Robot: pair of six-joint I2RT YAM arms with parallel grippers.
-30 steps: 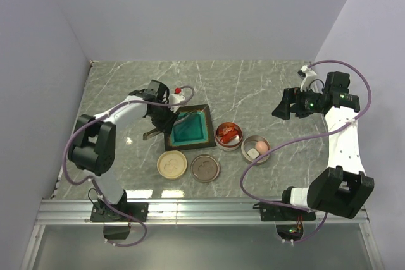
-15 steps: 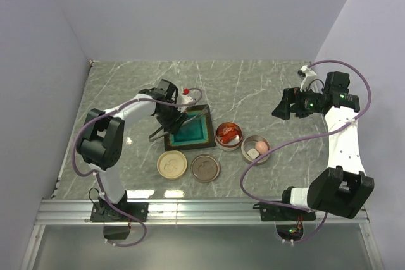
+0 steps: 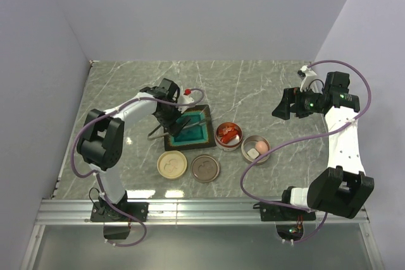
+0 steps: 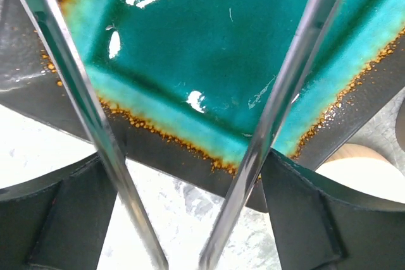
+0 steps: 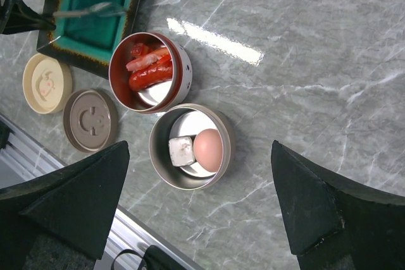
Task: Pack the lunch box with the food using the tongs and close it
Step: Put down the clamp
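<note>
The silver tongs (image 3: 169,128) lie slanted across the left rim of the teal tray (image 3: 197,136), tail end over the table. My left gripper (image 3: 171,119) stands open around them. In the left wrist view both tong arms (image 4: 278,105) run between the wide fingers (image 4: 310,213), close against their inner sides. The food sits in two round lunch box tins: red-orange sausage and shrimp (image 5: 150,75) in the red tin (image 3: 228,135), a pink egg (image 5: 207,148) and a white cube (image 5: 181,151) in the silver tin (image 3: 255,150). My right gripper (image 5: 199,147) hangs open, high above the silver tin.
Two round lids lie near the front edge, a cream one (image 3: 172,164) and a brown one (image 3: 205,169), both lying apart from the tins. The metal rail of the arm bases (image 3: 202,210) runs along the near edge. Grey walls close in the left, back and right.
The left gripper has moved right to the tray's left rim and its jaws have spread wide. The tongs' tips have spread apart and moved further right over the tray. The right arm has not moved.
</note>
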